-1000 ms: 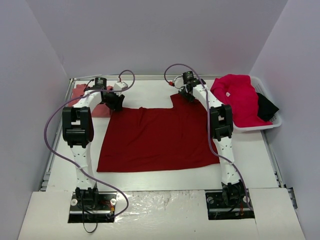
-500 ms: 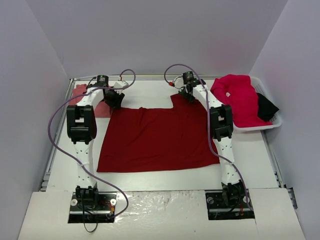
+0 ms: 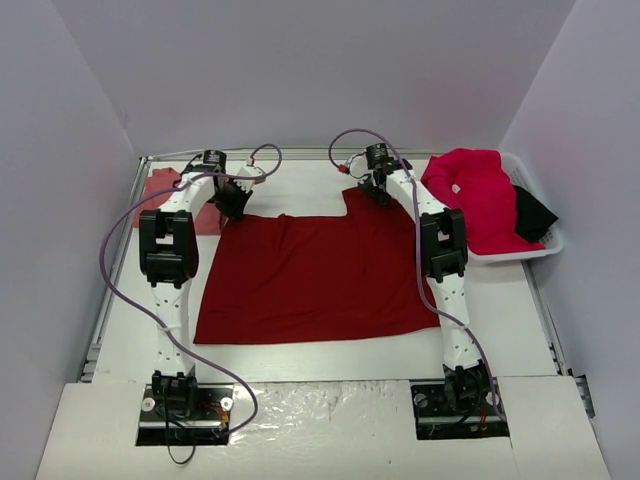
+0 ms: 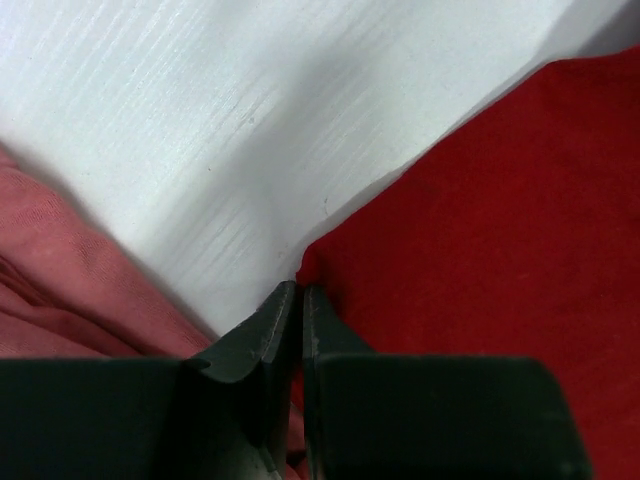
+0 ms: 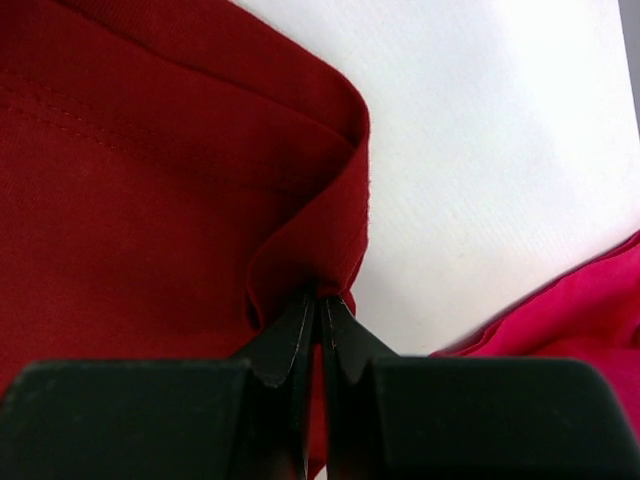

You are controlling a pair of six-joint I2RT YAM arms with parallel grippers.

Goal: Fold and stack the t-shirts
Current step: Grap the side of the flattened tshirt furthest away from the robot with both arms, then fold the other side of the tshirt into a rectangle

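Three shirts I see: the salmon-pink shirt [image 3: 162, 187] lies left of the crimson shirt [image 3: 320, 270]; my left pincer [image 4: 300, 293] is clamped on its far-left corner, my right pincer [image 5: 320, 303] on its far-right fold; the raspberry shirt [image 3: 478, 195] fills the basket [image 3: 548, 243] to its right.

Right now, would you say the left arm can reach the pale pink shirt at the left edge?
Probably yes: the pale pink shirt lies beside the left gripper, nothing between, though its jaws are pinching the dark red shirt.
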